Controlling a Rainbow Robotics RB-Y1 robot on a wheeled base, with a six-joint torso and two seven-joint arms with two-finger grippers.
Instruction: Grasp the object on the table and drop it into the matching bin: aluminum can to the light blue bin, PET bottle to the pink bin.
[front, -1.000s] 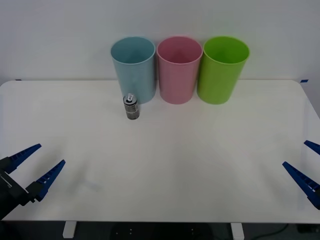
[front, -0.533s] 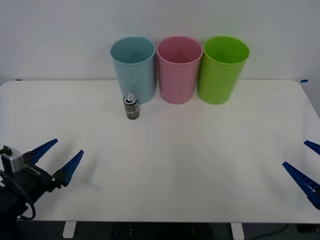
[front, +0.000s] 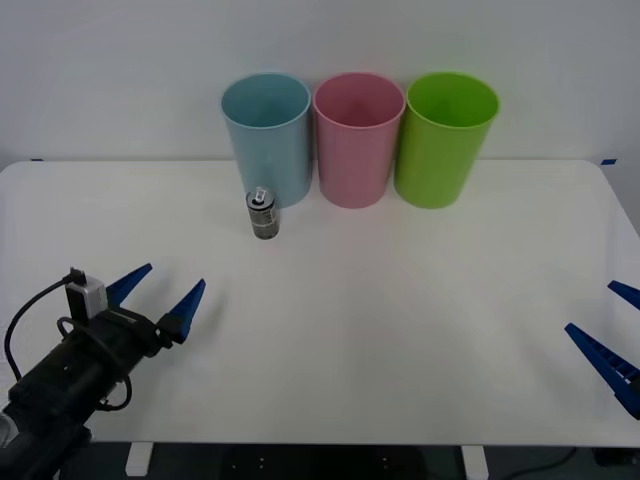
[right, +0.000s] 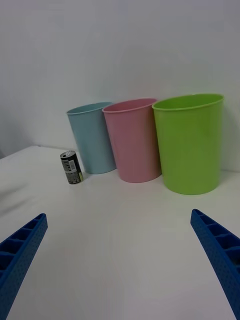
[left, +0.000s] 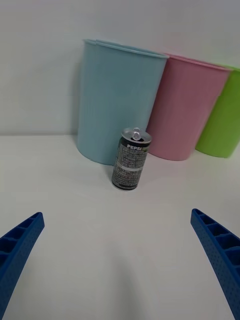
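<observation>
Aluminum can (front: 264, 214) upright on white table (front: 400, 300), just before light blue bin (front: 267, 135), pink bin (front: 358, 137) alongside, left gripper (front: 160, 296) spread wide, empty, well short of can, right gripper (front: 610, 340) parked at table's right edge, fingers apart, empty.

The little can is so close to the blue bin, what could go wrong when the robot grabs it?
The aluminum can stands upright just in front of the light blue bin. The open left gripper might clip the can and tip it, or bump the bin beside it. The pink bin stands right next to the blue one, so a sloppy drop could land in the wrong bin.
</observation>
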